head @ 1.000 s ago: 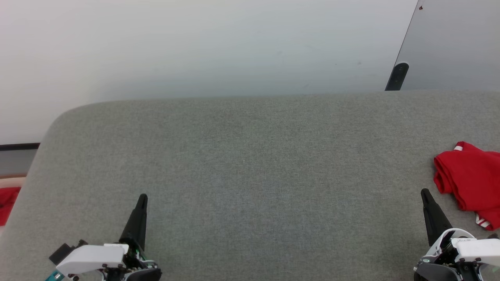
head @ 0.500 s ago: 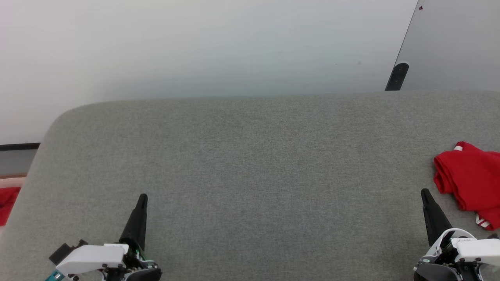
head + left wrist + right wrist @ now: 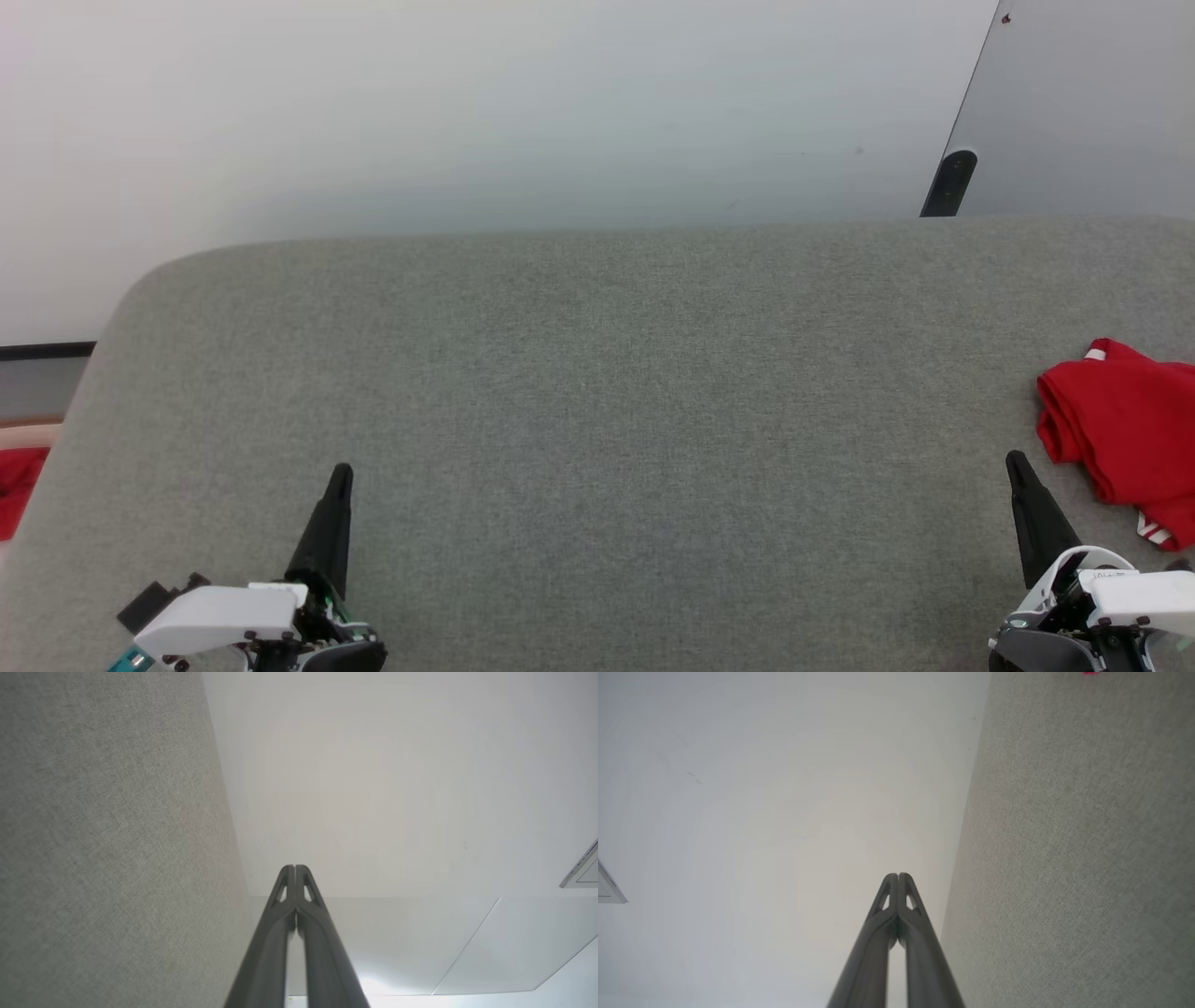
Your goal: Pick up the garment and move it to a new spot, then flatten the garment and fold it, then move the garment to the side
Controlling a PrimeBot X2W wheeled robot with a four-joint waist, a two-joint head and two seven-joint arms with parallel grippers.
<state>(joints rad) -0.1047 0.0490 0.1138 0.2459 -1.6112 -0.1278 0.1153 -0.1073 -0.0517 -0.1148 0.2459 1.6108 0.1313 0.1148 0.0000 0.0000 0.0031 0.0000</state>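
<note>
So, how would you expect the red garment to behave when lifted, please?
The garment lies bunched in soft folds, so it will probably droop and unfold. It looks thin, likely light. On the textured grey surface it may drag.

No text, label, brand, number or sign was legible anywhere
</note>
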